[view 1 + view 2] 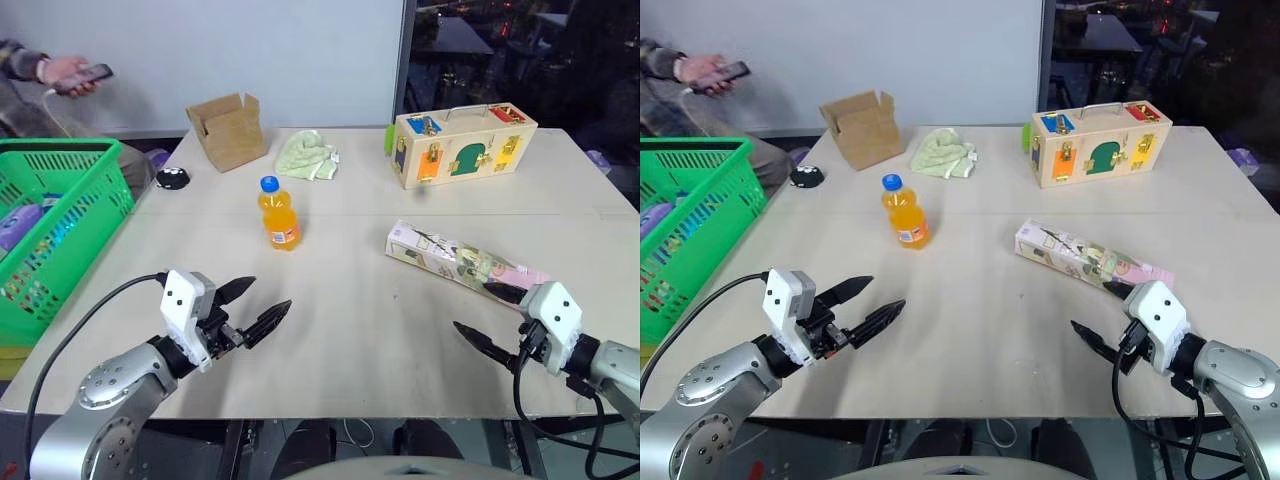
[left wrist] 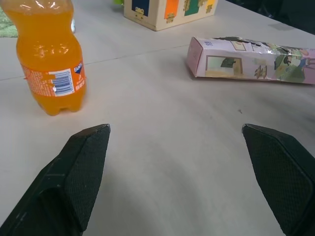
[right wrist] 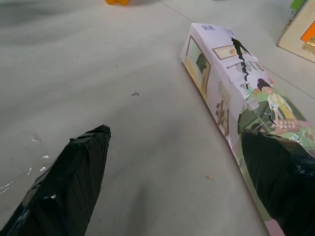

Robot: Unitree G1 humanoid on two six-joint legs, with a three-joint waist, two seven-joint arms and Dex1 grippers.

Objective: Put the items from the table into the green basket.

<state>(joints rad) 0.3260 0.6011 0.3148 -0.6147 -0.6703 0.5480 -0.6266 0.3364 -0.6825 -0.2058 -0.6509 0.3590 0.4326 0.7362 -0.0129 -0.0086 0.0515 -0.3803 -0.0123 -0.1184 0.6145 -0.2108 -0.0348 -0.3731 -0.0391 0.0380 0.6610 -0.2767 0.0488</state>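
The orange drink bottle stands upright near the middle of the beige surface, blue cap on top, label facing the robot. The pink-and-white carton lies flat to its right, well apart from it, running diagonally toward the near right edge. The green basket sits off the left side of the surface, already holding some colourful packets, with neither the bottle nor the carton in it.

The left claw hovers well above the surface in front of the bottle, its two black fingers spread wide and gripping nothing; in the left wrist view the bottle stands ahead and the carton lies further off across the gap. The right claw hangs at the near end of the carton, also spread wide and empty; in the right wrist view one finger overlaps the carton's near end, though contact cannot be told.

Along the far side sit an open cardboard box, a pale green cloth, a wooden latch box and a small black object. A person's hand holds a phone beyond the basket.
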